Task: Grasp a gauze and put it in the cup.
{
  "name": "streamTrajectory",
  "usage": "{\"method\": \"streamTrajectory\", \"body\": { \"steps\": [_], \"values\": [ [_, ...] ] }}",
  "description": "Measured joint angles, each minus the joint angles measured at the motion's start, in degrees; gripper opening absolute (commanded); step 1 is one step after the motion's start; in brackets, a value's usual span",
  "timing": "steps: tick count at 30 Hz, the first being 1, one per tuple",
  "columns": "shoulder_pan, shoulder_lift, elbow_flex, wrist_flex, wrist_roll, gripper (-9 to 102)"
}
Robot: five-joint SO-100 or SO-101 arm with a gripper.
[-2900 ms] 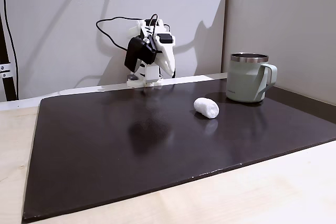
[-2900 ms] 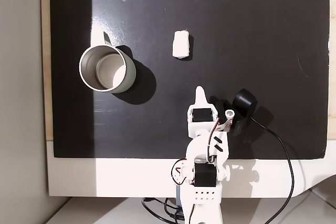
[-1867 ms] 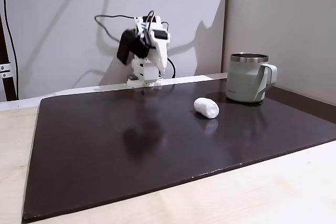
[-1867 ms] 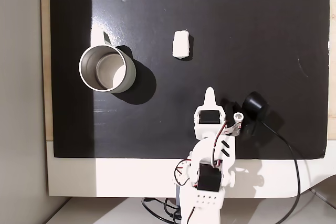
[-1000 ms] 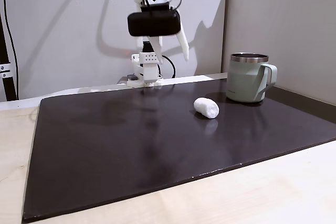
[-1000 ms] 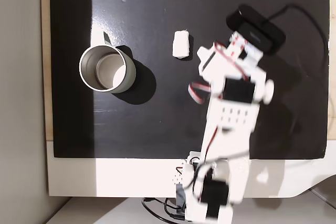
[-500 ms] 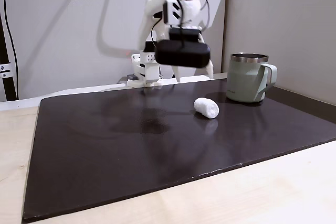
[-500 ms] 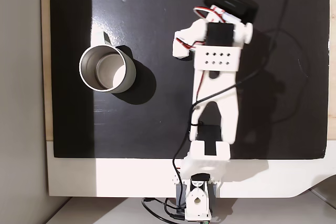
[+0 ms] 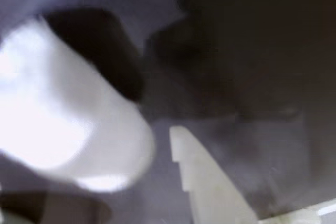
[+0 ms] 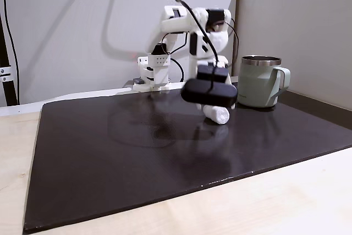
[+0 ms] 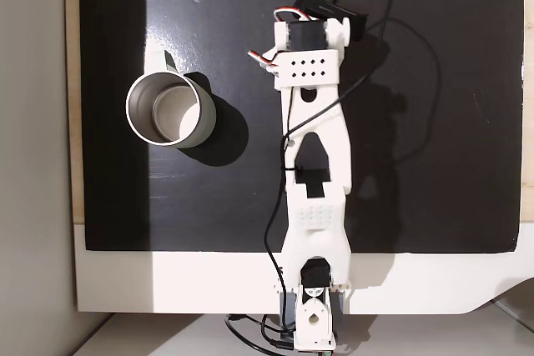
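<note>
The arm has stretched out and dropped over the gauze [image 10: 220, 115]; gripper [image 9: 157, 129] spread beside it, cup [image 10: 258, 81] unmoved.

No readable text, label, brand, number or sign anywhere (wrist view too blurred to tell).
</note>
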Motion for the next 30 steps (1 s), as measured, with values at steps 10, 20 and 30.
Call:
{"method": "streamTrajectory", "body": {
  "steps": [10, 20, 30],
  "values": [
    [-1.41, -5.19, -3.34, -0.26, 3.25, 0],
    [-1.67, -1.85, -3.52, 0.53, 7.21, 0],
    [-9.23, 23.55, -2.64, 0.62, 10.37, 0]
  ]
}}
